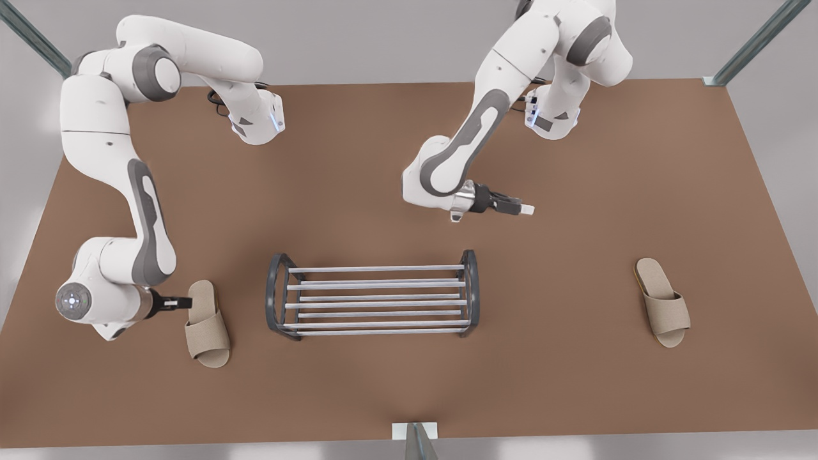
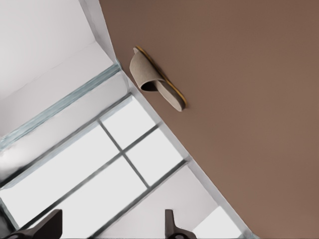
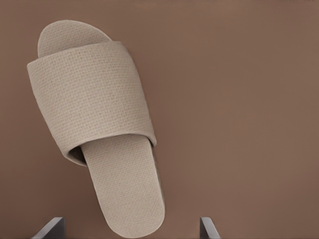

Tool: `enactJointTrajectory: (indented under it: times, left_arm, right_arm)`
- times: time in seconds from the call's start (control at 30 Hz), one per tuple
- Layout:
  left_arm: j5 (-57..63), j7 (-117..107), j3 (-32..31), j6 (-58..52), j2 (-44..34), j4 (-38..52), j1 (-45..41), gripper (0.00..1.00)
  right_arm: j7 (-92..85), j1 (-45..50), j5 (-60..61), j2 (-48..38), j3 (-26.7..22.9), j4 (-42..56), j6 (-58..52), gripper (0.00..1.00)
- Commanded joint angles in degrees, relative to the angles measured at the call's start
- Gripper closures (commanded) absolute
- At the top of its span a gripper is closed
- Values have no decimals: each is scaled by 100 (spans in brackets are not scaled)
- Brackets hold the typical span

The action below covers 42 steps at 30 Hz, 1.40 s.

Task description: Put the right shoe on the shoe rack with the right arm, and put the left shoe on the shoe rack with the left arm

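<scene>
We see beige slipper (image 3: 94, 124) by right gripper (image 1: 182, 301), jaws apart | left gripper (image 1: 521, 208) aloft, jaws apart | grey silver-rodded shoe rack (image 1: 374, 295) bare

Both slippers (image 1: 208, 322) (image 1: 663, 301) look like coarse woven beige cloth, matt. The shoe rack (image 1: 374, 295) has shiny silver rods, seemingly metal. The table (image 1: 575, 358) is smooth matt brown.

The right gripper (image 1: 185, 300) sits low near the worktop's edge at the front view's left, forearm level, fingers (image 3: 51, 230) spread wide. The left gripper (image 1: 525, 209) hangs above the worktop's middle, fingers (image 2: 172, 226) parted, pointing toward the front view's right edge.
</scene>
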Motion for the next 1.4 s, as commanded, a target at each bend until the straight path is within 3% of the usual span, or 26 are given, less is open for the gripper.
enactJointTrajectory:
  times: [0.0, 0.1, 0.13, 0.2, 0.27, 0.4, 0.63, 0.93, 1.33, 1.37]
  left_arm:
    - [572, -11754, 22, 3213, -300, -981, 348, 0]
    - [1636, -14277, 48, 4785, -977, -1966, 374, 0]
    - [2584, -14725, 338, 6174, -986, -2072, 392, 0]
    - [4043, -15367, 1207, 6966, -1425, -2608, 392, 0]
    - [5484, -15737, 1832, 6993, -1768, -3380, 383, 0]
    - [6382, -15772, 3133, 6870, -1821, -3601, 400, 0]
    - [6365, -16765, 3168, 6826, -1092, -3153, 1561, 0]
    - [6936, -16713, 3133, 7019, 112, -1808, 1789, 0]
    - [7832, -16695, 3115, 7160, 816, -1026, 2193, 0]
    - [7964, -16695, 3115, 7151, 816, -1026, 2193, 0]
  right_arm:
    - [-2349, -84, 12, 100, 6, 10, 796, 0]
    - [-2850, -145, 214, 345, 6, 107, 946, 0]
    - [-2903, -163, 232, 398, 6, 142, 946, 0]
    - [-2938, -207, 232, 451, 6, 142, 955, 0]
    - [-2947, -216, 232, 469, 6, 133, 955, 0]
    - [-2947, -216, 214, 574, -3, 133, 972, 0]
    - [-2868, -251, 206, 776, -3, 151, 1121, 0]
    - [-2842, -136, 206, 934, -3, 432, 1210, 0]
    - [-2789, -136, 206, 1066, -3, 441, 1227, 0]
    - [-2789, -145, 206, 1066, -3, 441, 1227, 7]
